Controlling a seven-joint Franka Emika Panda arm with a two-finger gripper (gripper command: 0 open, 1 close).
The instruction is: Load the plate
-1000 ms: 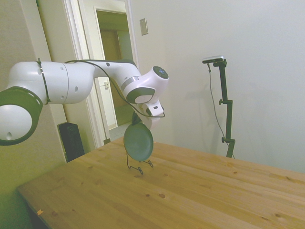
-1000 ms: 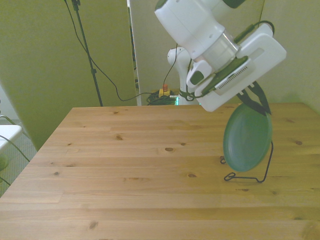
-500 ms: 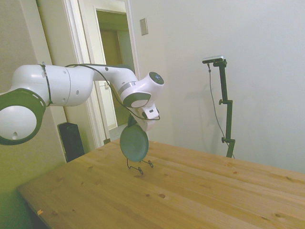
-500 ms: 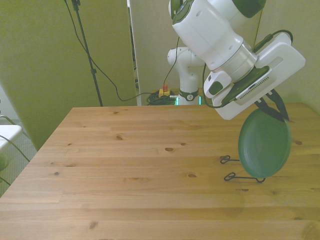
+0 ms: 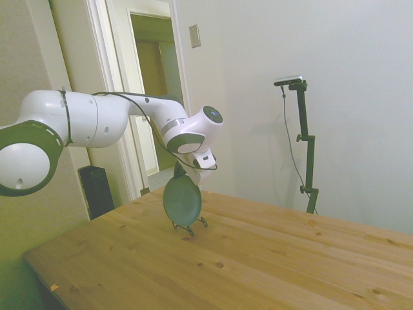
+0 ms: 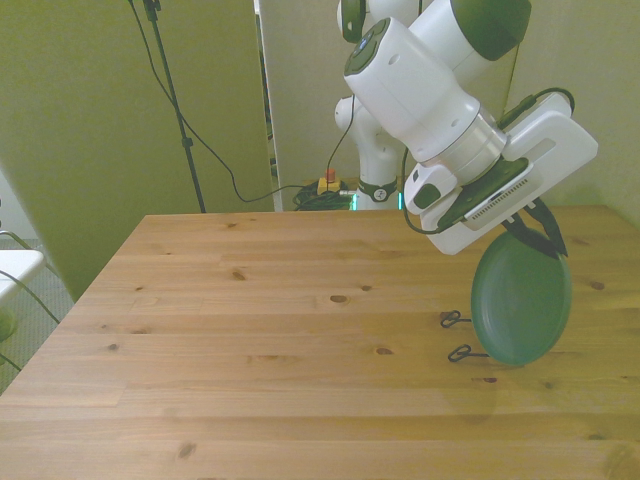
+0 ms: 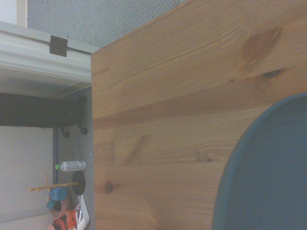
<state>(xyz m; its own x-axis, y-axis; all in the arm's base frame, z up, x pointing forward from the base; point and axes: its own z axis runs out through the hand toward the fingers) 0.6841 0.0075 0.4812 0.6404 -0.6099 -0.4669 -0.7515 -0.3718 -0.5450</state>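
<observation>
Wooden table [image 6: 250,330]: large plank surface, lying below the gripper. Plate [image 6: 521,300]: teal-green, held on edge, hanging directly beneath the gripper [image 6: 538,232], which is clamped on its upper rim. The plate's lower edge sits at the wire rack [image 6: 460,352]; actual contact cannot be confirmed. Wire rack: small, dark, standing on the table under the gripper, its loops showing beside the plate toward the front view's left.
</observation>
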